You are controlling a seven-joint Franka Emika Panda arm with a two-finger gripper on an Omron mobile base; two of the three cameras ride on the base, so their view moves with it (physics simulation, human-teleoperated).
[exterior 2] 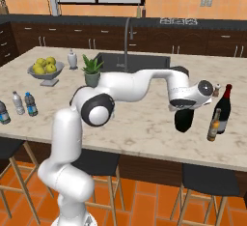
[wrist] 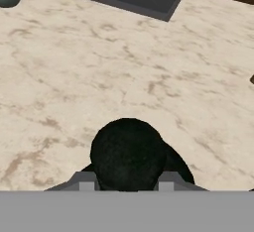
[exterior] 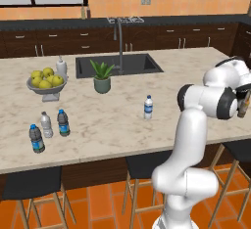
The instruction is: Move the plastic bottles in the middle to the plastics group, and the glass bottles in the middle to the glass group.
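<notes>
**Hand view: black bottle between the finger tips, near the glass group**

Hand view puts the squat black bottle [wrist: 128,154] right under me, seen from above, its round glossy top sitting between the two finger tips [wrist: 87,182]. They stand either side of it, narrowly apart, and hold it. I read no writing on any label: the blue bands on the water bottles and the pale label on the amber bottle [exterior 2: 214,124] are too small to make out.

From the right base view the gripper [exterior 2: 183,108] sits over the black bottle's neck; the bottle's lower body hangs above the marble counter [exterior 2: 144,128], just beside the amber bottle and the tall dark-and-red bottle [exterior 2: 223,108]. The hand covers the bottle's top there. In the left base view the arm's forearm hides most of this spot, and I catch just a sliver of the amber bottle at the right edge.

The arm reaches out long and low to its right, elbow raised, wrist bent down.

A clear bottle with a blue cap [exterior: 148,107] stands alone mid-counter. Far to the left, three small bottles stand close together: a dark one with a blue cap [exterior: 36,138], a pale one [exterior: 46,125] and another blue-capped one [exterior: 62,122]
</notes>
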